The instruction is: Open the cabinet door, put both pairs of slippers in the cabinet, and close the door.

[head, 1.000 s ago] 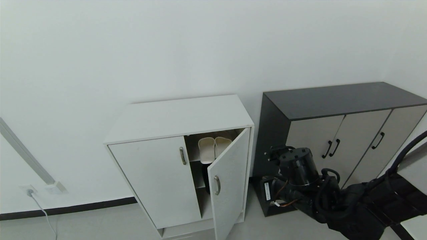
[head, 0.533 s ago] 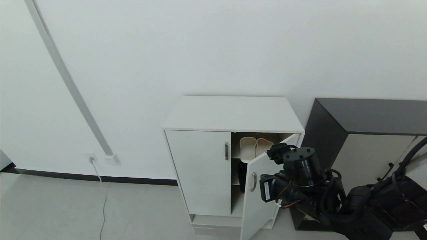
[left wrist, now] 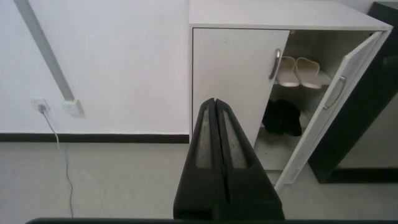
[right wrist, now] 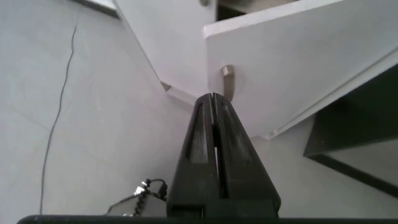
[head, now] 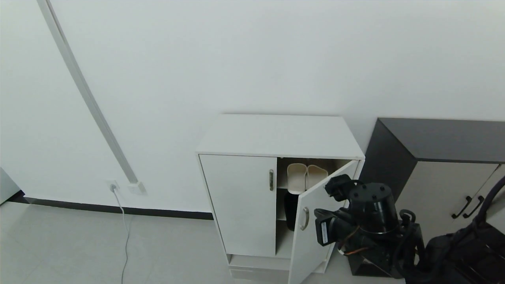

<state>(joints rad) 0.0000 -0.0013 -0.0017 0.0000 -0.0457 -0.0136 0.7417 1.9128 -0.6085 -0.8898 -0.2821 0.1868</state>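
Note:
The white cabinet [head: 276,136] has its left door shut and its right door [head: 315,232] standing partly open. A beige pair of slippers [head: 307,176] lies on the upper shelf, and a black pair [head: 291,205] on the shelf below. My right arm [head: 369,213] hangs beside the open door's outer face. The right gripper [right wrist: 212,98] is shut on nothing, just short of the door handle [right wrist: 227,78]. Farther from the cabinet, my left gripper [left wrist: 214,102] is also shut and empty, facing the beige slippers [left wrist: 303,70] and black slippers [left wrist: 283,117].
A dark cabinet [head: 434,138] with grey doors stands close on the right of the white one. A wall socket with a cable [head: 113,185] and a slanted wall strip [head: 86,98] are at the left. Open grey floor [head: 98,248] lies before the cabinet.
The whole head view has swung, so the camera moved. My right arm, earlier before the dark cabinet, now stands by the open door. The door's opening looks much the same.

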